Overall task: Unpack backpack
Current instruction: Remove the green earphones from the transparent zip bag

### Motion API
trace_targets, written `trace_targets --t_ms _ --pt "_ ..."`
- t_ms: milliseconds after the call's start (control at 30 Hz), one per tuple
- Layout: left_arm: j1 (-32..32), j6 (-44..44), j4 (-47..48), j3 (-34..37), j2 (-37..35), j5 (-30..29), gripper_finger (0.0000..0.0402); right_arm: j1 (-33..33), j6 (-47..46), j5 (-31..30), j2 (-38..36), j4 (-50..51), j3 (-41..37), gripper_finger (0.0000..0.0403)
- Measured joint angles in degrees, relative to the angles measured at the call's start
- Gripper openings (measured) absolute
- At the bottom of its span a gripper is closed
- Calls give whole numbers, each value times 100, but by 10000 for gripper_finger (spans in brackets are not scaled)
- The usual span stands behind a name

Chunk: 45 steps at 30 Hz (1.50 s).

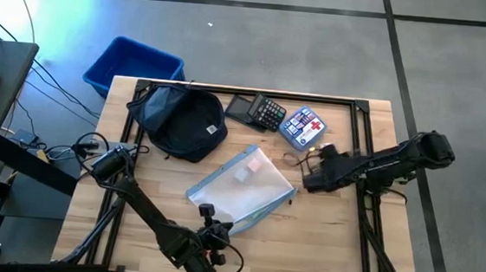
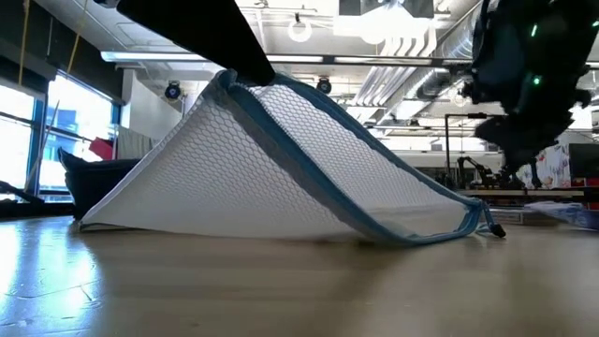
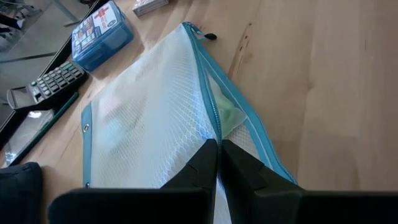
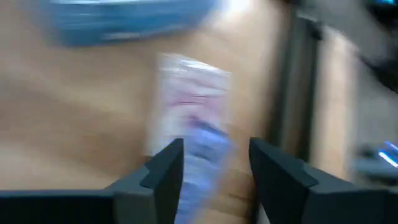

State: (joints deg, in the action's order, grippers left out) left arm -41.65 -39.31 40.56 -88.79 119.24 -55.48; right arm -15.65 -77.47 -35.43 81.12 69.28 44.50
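Six items are out on the table: a mesh zip pouch mid-table, a calculator, a flat dark item under it, a small blue first-aid pouch and two small flat packets near the right edge. The backpack lies flat at the far-left part of the table, just in front of the blue bin that stands off the table. I judge unpacking well advanced; I can't tell whether anything is left inside, since the bag's opening isn't readable. Its long axis runs roughly left-right with a slight diagonal, the white label on the end nearer mid-table, straps toward the far-left corner. The left gripper has its fingers pressed together on the near edge of the mesh pouch, lifting that edge tent-like in the low view. The right gripper hovers above the packets, fingers apart, holding nothing. Next, I judge: keep holding the pouch and bring the right gripper to its open side.
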Motion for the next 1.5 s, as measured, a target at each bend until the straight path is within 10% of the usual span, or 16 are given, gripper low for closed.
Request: trace_targets --t_ms 300,467,733,1200,1500 --pt "0 0 -4 0 0 9 0 -2351 3254 40 175 -6279 46 197" --pt "0 -2 -16 0 0 9 0 -2556 3852 627 922 -7776 49 197" --pt "2 33 -24 0 0 50 0 -1936 4634 956 2470 -7676 677 197" --pt "5 132 -22 0 0 146 0 -1028 5092 1117 3132 -6556 1387 193" --pt "4 99 -12 0 0 152 0 -1118 5063 1276 3073 -6413 1373 22"
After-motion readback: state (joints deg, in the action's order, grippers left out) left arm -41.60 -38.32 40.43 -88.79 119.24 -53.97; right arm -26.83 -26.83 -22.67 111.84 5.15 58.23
